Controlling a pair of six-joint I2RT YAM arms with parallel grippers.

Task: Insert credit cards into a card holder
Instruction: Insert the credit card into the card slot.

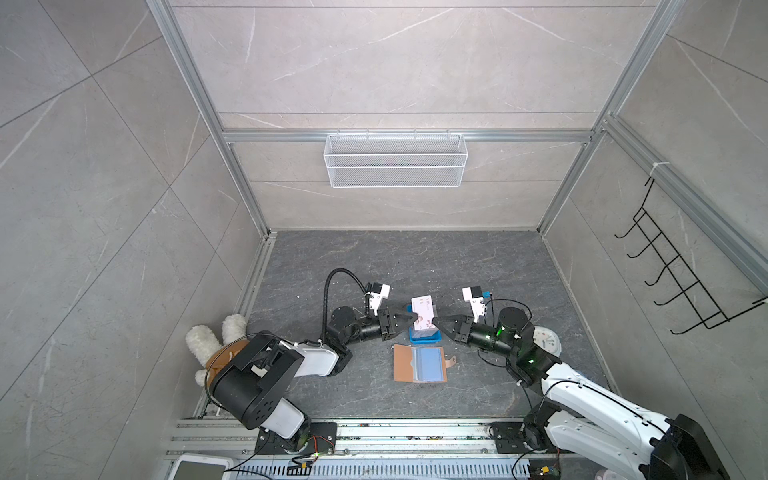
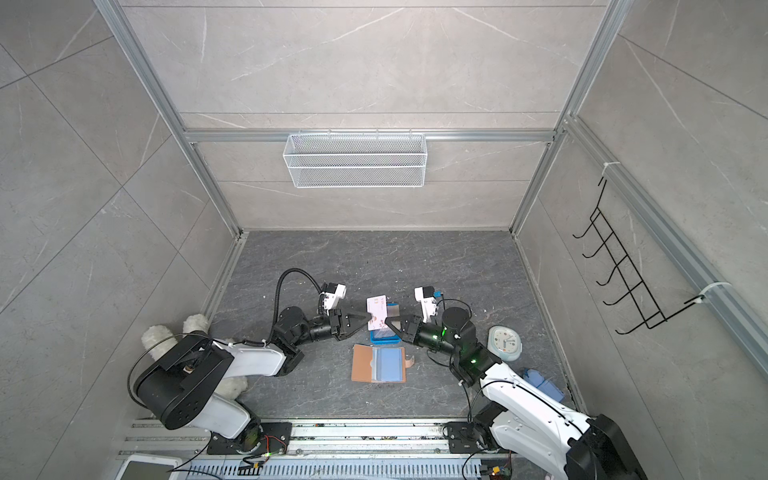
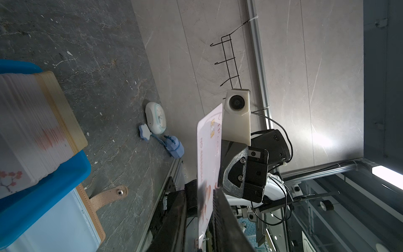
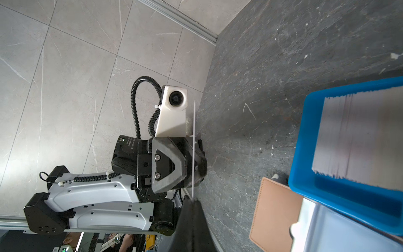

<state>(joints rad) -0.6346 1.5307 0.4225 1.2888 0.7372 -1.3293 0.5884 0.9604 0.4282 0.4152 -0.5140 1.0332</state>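
R gripper point(image 1: 435, 322): jaws clenched on edge of one card point(image 1: 423, 306), held in air above blue tray point(image 1: 424, 339). L gripper point(image 1: 414, 316): jaws slightly apart, straddling same card's opposite edge; gap shows on one side in L wrist view. Tray holds stack of cards point(image 3: 28, 131). Card holder point(image 1: 419, 363) lies open on tabletop point(image 1: 478, 270), just beside tray on robot's side, snap tab point(image 1: 451, 360) toward R arm.

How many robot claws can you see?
2. The left gripper is at one end of the raised card, which sits between its jaws; the right gripper pinches the opposite end. None seem hidden.
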